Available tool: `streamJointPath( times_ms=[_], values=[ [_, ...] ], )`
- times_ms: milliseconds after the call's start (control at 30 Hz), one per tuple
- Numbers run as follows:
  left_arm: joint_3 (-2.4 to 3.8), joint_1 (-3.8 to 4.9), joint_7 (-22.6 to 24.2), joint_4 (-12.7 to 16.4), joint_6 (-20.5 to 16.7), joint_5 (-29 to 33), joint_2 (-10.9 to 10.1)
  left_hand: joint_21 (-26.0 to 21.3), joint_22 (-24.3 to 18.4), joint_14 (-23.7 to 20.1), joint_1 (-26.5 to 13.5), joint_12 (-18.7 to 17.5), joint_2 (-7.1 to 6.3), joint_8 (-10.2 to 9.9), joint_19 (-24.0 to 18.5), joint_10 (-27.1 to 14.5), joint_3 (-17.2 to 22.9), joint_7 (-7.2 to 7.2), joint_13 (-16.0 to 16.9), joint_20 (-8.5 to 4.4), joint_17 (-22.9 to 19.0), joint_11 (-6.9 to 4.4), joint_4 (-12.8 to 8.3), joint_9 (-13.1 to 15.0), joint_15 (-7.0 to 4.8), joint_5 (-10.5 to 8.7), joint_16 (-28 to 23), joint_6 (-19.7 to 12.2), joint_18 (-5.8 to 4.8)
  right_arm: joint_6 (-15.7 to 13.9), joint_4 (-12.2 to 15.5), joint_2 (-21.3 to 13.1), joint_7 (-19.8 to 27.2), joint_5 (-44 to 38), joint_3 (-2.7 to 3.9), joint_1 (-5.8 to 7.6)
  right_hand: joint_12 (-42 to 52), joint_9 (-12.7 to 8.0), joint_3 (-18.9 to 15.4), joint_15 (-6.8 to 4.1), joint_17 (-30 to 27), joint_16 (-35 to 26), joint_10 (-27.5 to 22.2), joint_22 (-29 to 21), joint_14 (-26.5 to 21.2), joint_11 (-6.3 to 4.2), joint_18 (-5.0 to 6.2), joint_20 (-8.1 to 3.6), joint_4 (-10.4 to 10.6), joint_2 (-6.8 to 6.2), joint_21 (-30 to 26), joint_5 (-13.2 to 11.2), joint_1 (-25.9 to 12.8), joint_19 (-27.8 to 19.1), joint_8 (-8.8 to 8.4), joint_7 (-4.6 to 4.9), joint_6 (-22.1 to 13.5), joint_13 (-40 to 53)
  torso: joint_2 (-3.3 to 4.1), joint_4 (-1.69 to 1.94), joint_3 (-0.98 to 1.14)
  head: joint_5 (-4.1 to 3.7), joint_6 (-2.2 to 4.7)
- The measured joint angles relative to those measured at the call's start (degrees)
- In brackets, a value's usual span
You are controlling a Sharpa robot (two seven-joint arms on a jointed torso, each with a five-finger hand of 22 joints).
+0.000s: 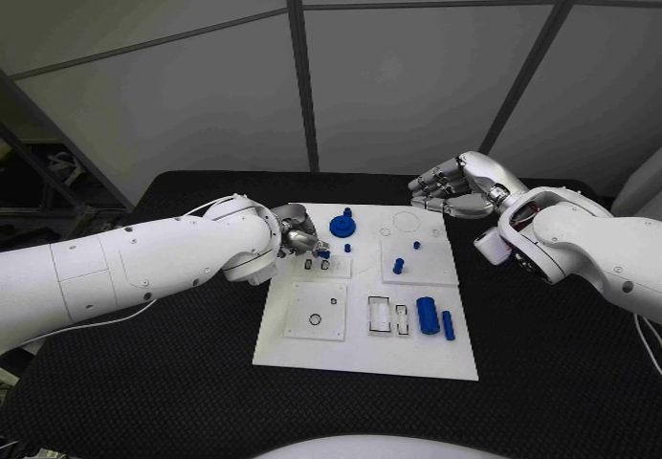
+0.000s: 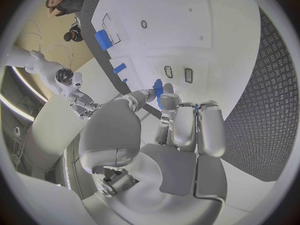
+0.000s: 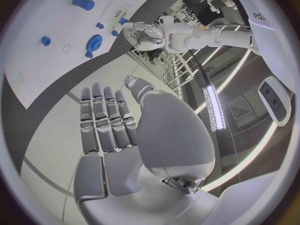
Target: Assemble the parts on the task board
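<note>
We see the board [image 1: 362,356] lying flat in the middle of the desk [image 1: 138,382], with blue parts on it: a gear [image 1: 342,227] near its far edge, small pegs [image 1: 399,265] mid-board, and a cylinder [image 1: 428,315] beside a thinner bar [image 1: 449,325] toward the near right. We judge these to be light, rigid plastic pieces, smooth and a bit slippery, unlikely to break but easy to knock over or drop. A fingertip pinch across the sides would suit the pegs; the cylinder is best taken across its middle.

Our left hand [image 1: 299,239] is over the board's far left corner, fingers [image 2: 184,125] curled downward and pinching a small blue part [image 2: 159,92] at the tips, just above two small slots [image 2: 178,74]. The wrist is bent so the palm faces the board.

Our right hand [image 1: 458,186] hovers beyond the board's far right corner, above the desk, holding nothing. In its wrist view its fingers [image 3: 103,117] lie straight and side by side, apart from the thumb.
</note>
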Motion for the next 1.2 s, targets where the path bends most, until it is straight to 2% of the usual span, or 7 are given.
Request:
streamJointPath(
  times_ms=[633, 1200],
  values=[
    [-0.07, -0.11, -0.3, -1.8, 3.6, -5.2, 2.0, 0.0, 0.0, -0.2, -0.3, 0.0, -0.3, 0.0, 0.0, 0.0, 0.3, 0.09, -0.2, 0.0, 0.0, 0.0, -0.3, 0.1, -0.19, 0.04, 0.0, 0.1, 0.01, 0.0, 0.0, 0.1, 0.0, 0.0, 0.0, 0.0, 0.0, 0.0, -0.2, 0.0, -0.1, 0.0, -0.2, -0.1, 0.0, 0.21, 0.0, 0.0, 0.2, 0.0, 0.0, 0.3, 0.0, 0.0, 0.0, 0.0, 0.0, 0.0, 0.12, -0.06, -0.07, -0.24, -0.3],
    [-0.14, -0.12, -0.4, -2.5, 6.7, -7.5, 2.6, 0.0, 0.0, -0.2, -0.4, 0.0, -0.44, 0.0, 0.2, 0.4, 0.7, 0.1, 0.0, -0.21, 0.0, 0.0, -0.7, 0.2, -0.18, -0.07, 0.0, 0.1, 0.01, 0.0, 0.0, 0.2, 0.1, 0.0, 0.0, 0.0, 0.0, 0.0, -0.1, 0.0, 0.0, 0.0, -0.2, -0.1, 0.0, 0.21, 0.0, 0.0, 0.2, 0.0, -0.2, 0.5, 0.0, 0.0, 0.0, 0.0, 0.0, 0.0, 0.07, -0.04, -0.06, -0.4, -0.56]
  ],
)
